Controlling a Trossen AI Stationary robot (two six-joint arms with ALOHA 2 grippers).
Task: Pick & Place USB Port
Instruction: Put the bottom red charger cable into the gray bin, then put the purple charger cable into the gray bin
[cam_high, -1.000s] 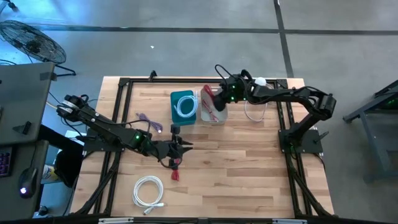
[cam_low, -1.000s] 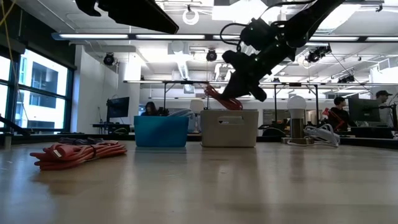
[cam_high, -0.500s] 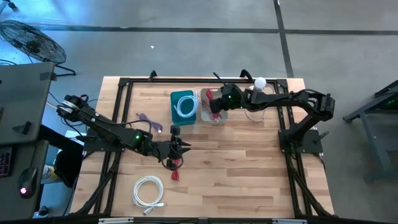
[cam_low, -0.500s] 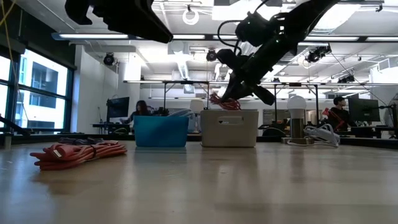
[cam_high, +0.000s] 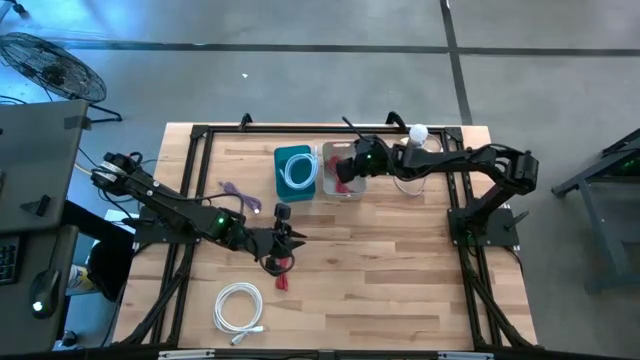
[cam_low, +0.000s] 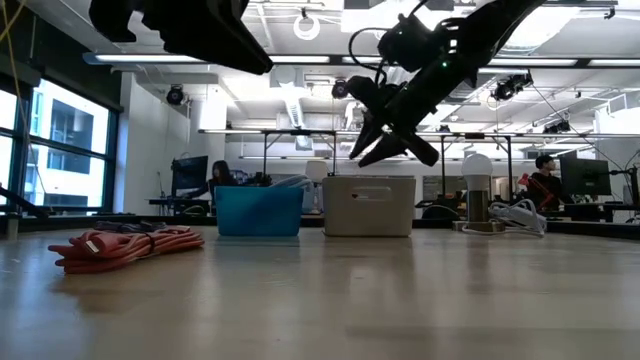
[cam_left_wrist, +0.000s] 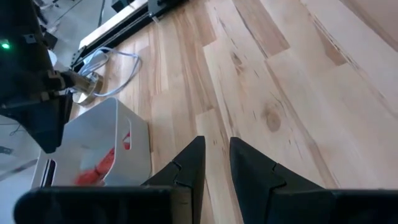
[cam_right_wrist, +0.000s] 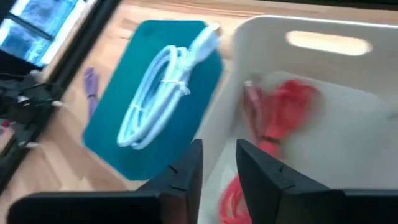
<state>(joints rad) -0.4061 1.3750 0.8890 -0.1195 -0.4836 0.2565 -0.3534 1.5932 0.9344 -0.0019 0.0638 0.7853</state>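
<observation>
Since a second ago the right gripper (cam_low: 385, 150) has let go of the red cable (cam_right_wrist: 273, 118): then the cable hung from it above the white bin (cam_high: 340, 172); at present it lies coiled inside that bin, and the gripper hangs just over the bin's rim with its fingers spread a little and nothing between them. Beside the white bin, touching or nearly so, stands the teal bin (cam_high: 295, 170) with a white cable (cam_right_wrist: 165, 93) coiled in it.

Left gripper (cam_high: 283, 240) sits above the middle of the bench (cam_high: 400, 280), over a second red cable (cam_low: 125, 247) that rests on the wood; its fingers stand slightly apart and grip nothing, as the left wrist view shows. It has shifted only slightly over that second.

Another white cable (cam_high: 239, 307) lies coiled near the bench's front edge, and a purple cable (cam_high: 238, 194) lies on the wood between the left arm and the teal bin
</observation>
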